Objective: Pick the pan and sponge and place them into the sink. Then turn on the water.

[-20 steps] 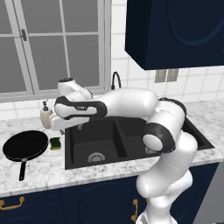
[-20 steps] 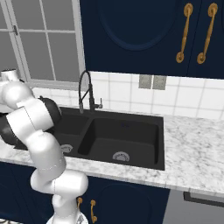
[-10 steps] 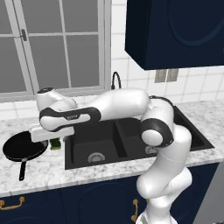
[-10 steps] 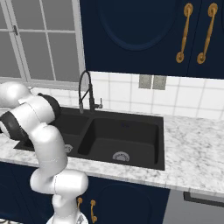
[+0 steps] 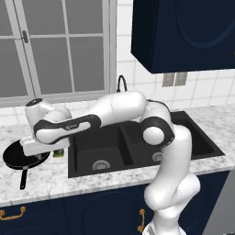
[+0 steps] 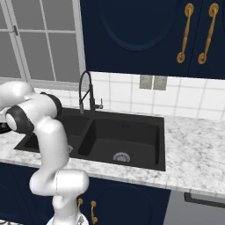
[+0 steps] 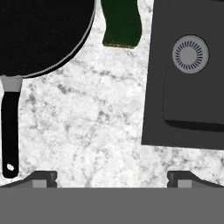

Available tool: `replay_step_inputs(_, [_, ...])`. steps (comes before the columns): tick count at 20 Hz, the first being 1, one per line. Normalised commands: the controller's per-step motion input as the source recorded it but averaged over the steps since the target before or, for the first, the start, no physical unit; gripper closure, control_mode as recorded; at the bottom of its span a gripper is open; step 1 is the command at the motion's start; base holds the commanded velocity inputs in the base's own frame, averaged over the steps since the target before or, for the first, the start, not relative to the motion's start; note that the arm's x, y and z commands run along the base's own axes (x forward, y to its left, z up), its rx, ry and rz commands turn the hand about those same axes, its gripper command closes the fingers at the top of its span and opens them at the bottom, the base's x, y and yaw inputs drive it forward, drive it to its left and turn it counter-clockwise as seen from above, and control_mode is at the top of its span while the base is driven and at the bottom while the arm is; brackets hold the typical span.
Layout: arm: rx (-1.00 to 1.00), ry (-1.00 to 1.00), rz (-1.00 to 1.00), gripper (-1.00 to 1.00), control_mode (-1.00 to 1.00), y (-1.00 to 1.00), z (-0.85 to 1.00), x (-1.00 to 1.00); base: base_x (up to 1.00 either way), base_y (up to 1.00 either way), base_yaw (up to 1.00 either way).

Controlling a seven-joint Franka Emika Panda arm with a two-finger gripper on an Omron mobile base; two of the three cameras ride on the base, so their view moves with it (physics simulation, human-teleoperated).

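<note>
Frying pan (image 5: 18, 155): black, set on the marble counter (image 5: 50, 176) left of the sink (image 5: 98, 151), handle pointed toward the near edge. In the hand view the pan (image 7: 41, 33) is seen at upper left, handle running down the left side.

Sponge (image 7: 121, 24): green, laid between pan and sink, just beside both.

Gripper (image 7: 112, 178): fingers spread wide apart, nothing held; positioned above bare counter, with pan and sponge ahead of the fingertips and not touched.

Sink: double basin, round drain (image 7: 190, 53) visible.
</note>
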Motion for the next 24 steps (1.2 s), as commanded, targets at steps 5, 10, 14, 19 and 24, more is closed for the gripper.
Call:
replay_step_inputs(5, [-0.02, 0.00, 0.00, -1.00, -1.00, 0.49, -0.30, 0.00, 0.00, 0.00, 0.00])
replay_step_inputs(10, [0.00, 0.00, 0.00, -1.00, -1.00, 0.52, -0.19, 0.00, 0.00, 0.00, 0.00])
replay_step_inputs(14, [0.00, 0.00, 0.02, -1.00, -1.00, 0.39, -0.17, 0.00, 0.00, 0.00, 0.00])
replay_step_inputs(19, [0.00, 0.00, 0.01, -1.00, -1.00, 0.22, -0.28, 0.13, 0.00, 0.00, 0.00])
replay_step_inputs(24, [0.00, 0.00, 0.00, -1.00, -1.00, 0.02, -0.31, 0.25, 0.00, 0.00, 0.00])
